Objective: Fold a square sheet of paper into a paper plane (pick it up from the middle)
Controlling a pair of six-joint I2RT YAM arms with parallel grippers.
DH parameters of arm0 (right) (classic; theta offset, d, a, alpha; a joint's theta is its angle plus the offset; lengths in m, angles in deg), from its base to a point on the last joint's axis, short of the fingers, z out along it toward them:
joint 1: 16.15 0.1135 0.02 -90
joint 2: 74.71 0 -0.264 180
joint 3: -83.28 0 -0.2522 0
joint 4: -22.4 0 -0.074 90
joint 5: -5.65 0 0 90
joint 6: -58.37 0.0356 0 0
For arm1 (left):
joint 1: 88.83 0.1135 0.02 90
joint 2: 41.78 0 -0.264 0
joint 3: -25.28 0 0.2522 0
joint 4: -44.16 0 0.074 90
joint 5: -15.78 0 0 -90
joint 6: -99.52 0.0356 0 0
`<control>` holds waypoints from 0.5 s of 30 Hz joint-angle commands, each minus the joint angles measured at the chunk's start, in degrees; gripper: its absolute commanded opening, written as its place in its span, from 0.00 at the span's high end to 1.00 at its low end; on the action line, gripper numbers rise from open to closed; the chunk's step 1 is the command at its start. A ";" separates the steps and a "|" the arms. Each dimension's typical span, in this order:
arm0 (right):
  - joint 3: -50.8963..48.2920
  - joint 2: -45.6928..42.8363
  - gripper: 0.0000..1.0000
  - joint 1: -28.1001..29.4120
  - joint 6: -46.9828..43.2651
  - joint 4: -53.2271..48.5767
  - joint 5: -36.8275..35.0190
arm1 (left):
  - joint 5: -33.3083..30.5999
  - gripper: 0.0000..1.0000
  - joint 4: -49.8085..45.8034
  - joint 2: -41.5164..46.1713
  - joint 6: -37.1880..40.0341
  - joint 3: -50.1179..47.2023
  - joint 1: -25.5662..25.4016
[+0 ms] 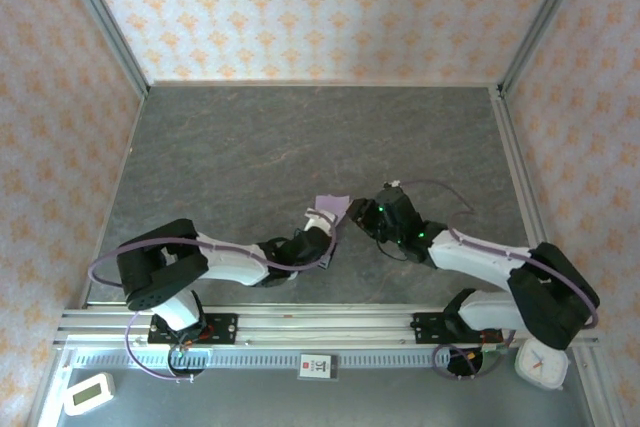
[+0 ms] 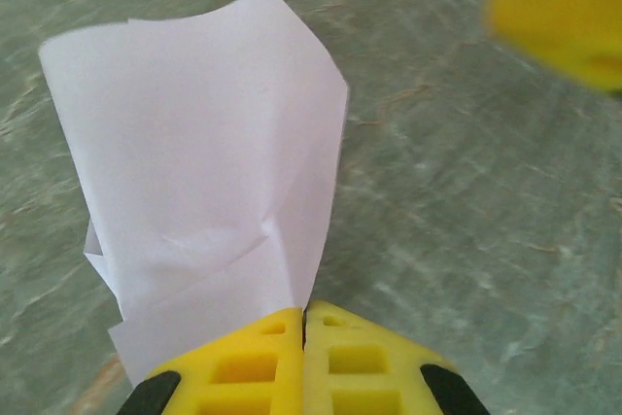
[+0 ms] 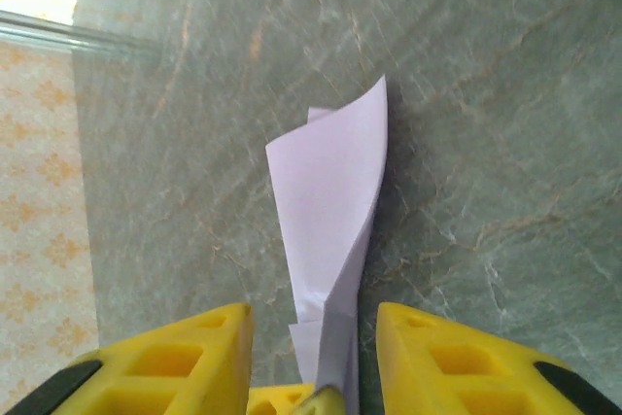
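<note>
The pale lilac sheet of paper (image 1: 332, 207) is folded into a narrow, tapering shape with creases and layered flaps, and it hangs just above the grey table. My left gripper (image 2: 304, 313) is shut on its lower edge, and the paper (image 2: 204, 172) stands up ahead of the jaws. My right gripper (image 3: 311, 313) is open. The folded paper (image 3: 335, 191) runs between its two yellow fingers and touches neither. In the top view the right gripper (image 1: 362, 212) faces the left gripper (image 1: 335, 222) closely. One right fingertip (image 2: 564, 12) appears blurred in the left wrist view.
The grey marbled table (image 1: 300, 137) stretches away behind both grippers, up to the patterned walls. A metal rail (image 1: 320, 325) carries the arm bases at the near edge. A white timer (image 1: 88, 393) lies at the bottom left and a white device (image 1: 540, 365) at the bottom right.
</note>
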 commanded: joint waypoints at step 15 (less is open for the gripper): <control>16.18 8.49 0.67 -5.42 -23.19 -11.21 1.71 | 18.40 1.00 24.76 10.90 5.07 -15.93 2.94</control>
